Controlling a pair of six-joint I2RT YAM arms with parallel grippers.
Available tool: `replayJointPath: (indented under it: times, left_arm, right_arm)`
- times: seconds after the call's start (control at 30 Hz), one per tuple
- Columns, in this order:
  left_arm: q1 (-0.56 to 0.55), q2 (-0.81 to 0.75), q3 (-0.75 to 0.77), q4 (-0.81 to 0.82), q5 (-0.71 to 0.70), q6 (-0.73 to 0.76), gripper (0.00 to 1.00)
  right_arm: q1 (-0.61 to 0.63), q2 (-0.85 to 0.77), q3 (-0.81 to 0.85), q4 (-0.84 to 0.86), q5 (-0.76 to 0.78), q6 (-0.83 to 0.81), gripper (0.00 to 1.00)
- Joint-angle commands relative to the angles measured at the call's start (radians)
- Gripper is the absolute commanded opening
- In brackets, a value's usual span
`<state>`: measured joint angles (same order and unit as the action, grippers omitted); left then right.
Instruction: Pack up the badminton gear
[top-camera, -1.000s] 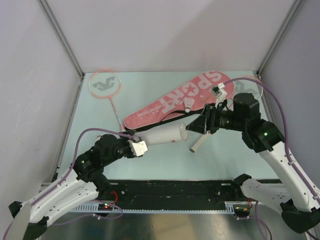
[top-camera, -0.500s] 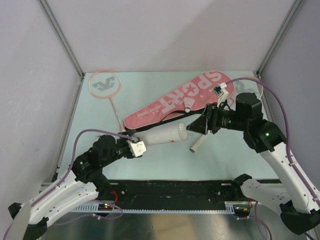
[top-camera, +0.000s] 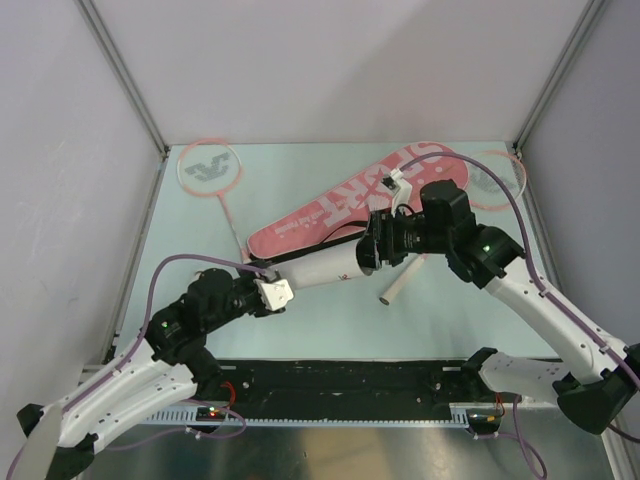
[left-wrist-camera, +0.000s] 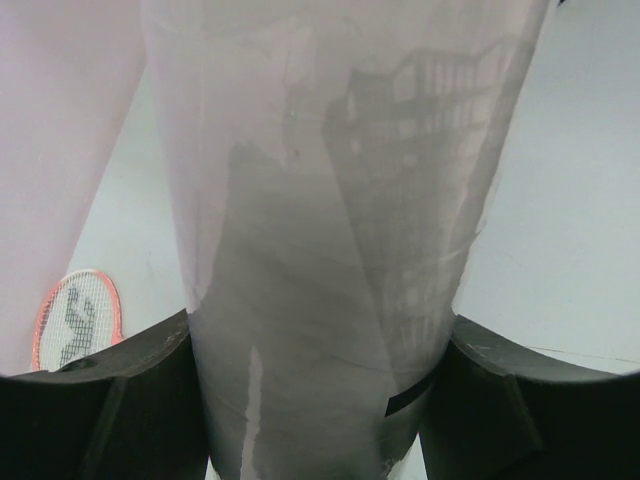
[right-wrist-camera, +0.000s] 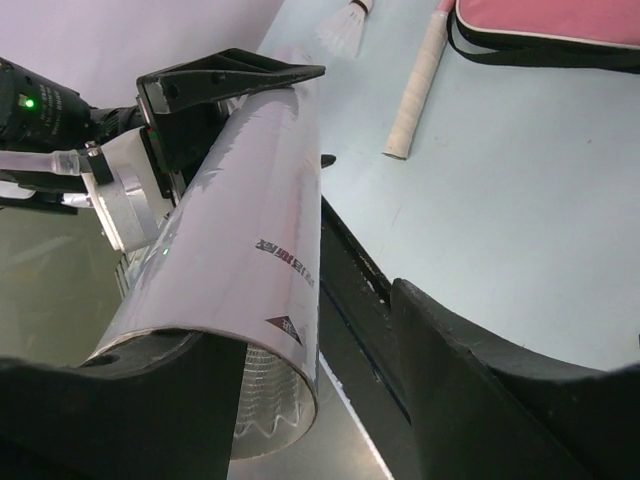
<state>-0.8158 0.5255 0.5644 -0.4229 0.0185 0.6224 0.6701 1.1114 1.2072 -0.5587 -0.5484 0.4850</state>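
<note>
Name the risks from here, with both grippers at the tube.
The left gripper alone clamps the tube, at one end. The right gripper straddles the open end with a gap, so the tube may sag or twist. The shuttlecock lies loose beside a racket handle, close to the right gripper; a sweep might knock it away.

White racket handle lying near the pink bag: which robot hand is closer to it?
Right. The right hand straddles the open end of the white tube, right beside the racket handle; the left hand grips the tube's other end, farther off to the left.
</note>
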Motion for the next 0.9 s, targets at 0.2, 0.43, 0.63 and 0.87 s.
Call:
replayJointPath:
  times: [0.2, 0.43, 0.63, 0.87]
  left_arm:
    - [-0.006, 0.027, 0.039, 0.078, -0.060, -0.052, 0.51]
    - [-0.006, 0.010, 0.022, 0.078, -0.114, -0.111, 0.51]
    - [-0.007, 0.009, 0.025, 0.079, -0.143, -0.121, 0.51]
    - [-0.006, 0.022, 0.034, 0.083, -0.112, -0.142, 0.51]
  right_arm:
    - [0.001, -0.056, 0.035, 0.063, 0.120, 0.007, 0.75]
    - [-0.132, -0.136, 0.035, 0.127, 0.071, 0.024, 0.80]
    - [-0.270, -0.101, 0.016, 0.235, 0.014, -0.024, 0.80]
    - [-0.421, 0.148, 0.004, 0.348, -0.027, -0.119, 0.78]
